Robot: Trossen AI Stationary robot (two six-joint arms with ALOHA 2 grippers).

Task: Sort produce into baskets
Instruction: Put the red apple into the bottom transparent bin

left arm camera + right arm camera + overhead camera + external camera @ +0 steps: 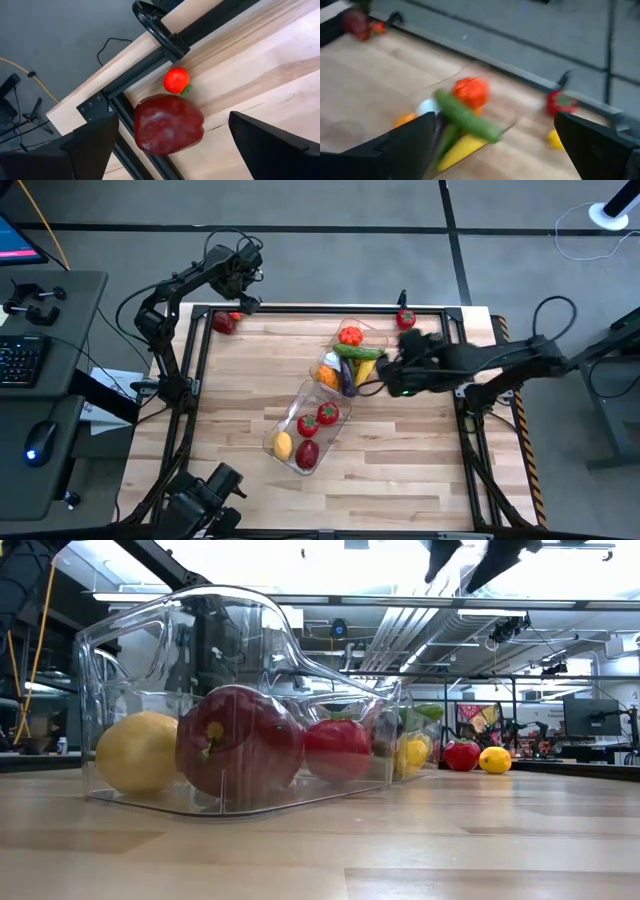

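My left gripper (243, 302) is open at the table's far left corner, above a dark red pepper (167, 125) that lies on the table beside a small red tomato (176, 80). Its fingers hang above the pepper without touching it. My right gripper (385, 372) is open and empty, just right of the far clear basket (372, 330). This basket holds an orange pumpkin (471, 90), a green cucumber (467, 119) lying on top, an eggplant, a round orange piece, garlic and a yellow piece. The near clear basket (290, 465) holds a lemon (137, 750), a dark red apple (240, 745) and tomatoes.
A red fruit with a green top (405, 318) and a yellow lemon (554, 138) lie on the table near the far edge, right of the far basket. A black frame rail (160, 37) borders the table. Bare wood lies to the left of the baskets and in front of them.
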